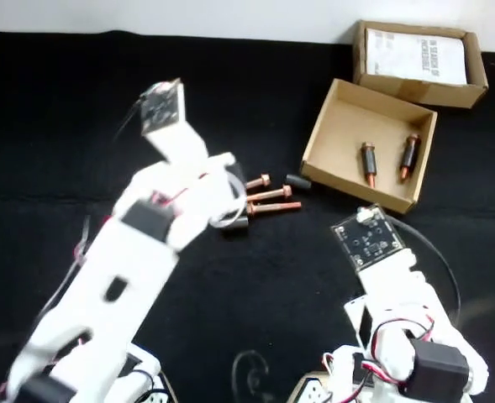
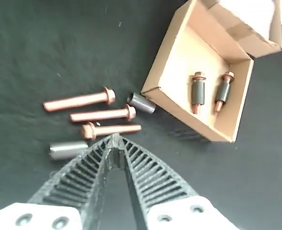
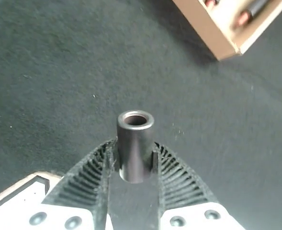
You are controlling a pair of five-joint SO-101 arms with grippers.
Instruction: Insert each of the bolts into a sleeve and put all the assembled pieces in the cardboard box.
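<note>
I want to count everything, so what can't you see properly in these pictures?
High view: the left arm covers one end of the three bolts.
Right wrist view: the picture's edge cuts off the cardboard box and the assembled pieces inside.
Left wrist view: whether the left claw touches the nearest bolt is too close to tell.

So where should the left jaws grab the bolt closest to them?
That bolt lies flat on the cloth, so come straight down from above and probably pinch the middle of its smooth shaft, across its width. Another bolt lies close beside it, so open the jaws only a little.
</note>
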